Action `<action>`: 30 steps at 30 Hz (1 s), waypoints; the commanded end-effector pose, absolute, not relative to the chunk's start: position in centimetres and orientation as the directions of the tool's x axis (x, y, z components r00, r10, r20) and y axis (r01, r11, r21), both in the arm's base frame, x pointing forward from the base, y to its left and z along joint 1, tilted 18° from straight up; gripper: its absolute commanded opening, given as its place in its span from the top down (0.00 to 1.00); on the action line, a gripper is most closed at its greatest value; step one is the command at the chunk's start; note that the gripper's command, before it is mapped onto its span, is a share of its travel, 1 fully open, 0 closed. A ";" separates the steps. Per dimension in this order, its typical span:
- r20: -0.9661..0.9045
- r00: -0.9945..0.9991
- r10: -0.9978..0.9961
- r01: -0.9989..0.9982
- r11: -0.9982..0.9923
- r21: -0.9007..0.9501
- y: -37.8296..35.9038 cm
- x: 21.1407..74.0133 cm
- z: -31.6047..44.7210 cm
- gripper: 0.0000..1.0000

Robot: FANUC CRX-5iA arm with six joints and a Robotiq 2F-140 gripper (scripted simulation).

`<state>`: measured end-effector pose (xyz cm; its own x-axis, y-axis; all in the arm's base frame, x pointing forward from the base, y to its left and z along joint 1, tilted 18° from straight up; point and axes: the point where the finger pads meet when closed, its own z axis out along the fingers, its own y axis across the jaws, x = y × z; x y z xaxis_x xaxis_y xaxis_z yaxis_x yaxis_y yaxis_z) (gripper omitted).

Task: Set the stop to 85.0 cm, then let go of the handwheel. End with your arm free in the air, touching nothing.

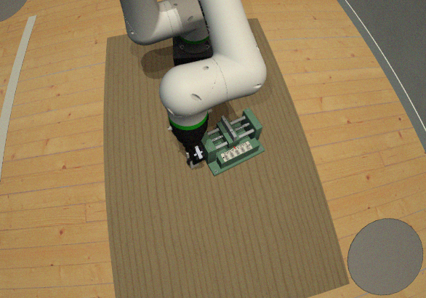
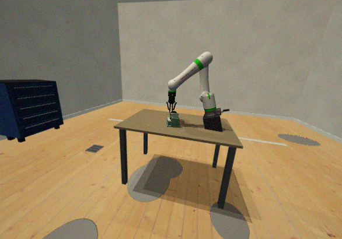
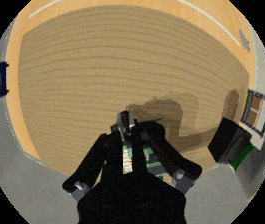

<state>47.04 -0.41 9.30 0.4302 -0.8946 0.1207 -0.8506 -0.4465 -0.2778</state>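
A: What sits on the tabletop (image 1: 225,232)?

B: The arm reaches down over a green stop fixture (image 1: 234,143) near the tabletop's middle, its scale (image 1: 234,153) along the near edge.

A: And the hand (image 1: 194,156)?

B: It is clamped on the black handwheel (image 1: 197,152) at the fixture's left end.

A: How far along?

B: The red pointer (image 1: 235,147) lies about mid-scale; the figures are too small to read. I judge turning may be unfinished, and releasing certainly is.
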 end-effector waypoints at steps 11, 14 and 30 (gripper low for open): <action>0.121 0.430 -0.895 -0.851 -0.446 -0.277 -0.9 46.6 7.1 0.96; 0.121 0.430 -0.895 -0.851 -0.446 -0.277 -1.1 46.3 6.7 0.96; 0.121 0.430 -0.895 -0.851 -0.446 -0.277 -2.4 44.0 5.9 0.96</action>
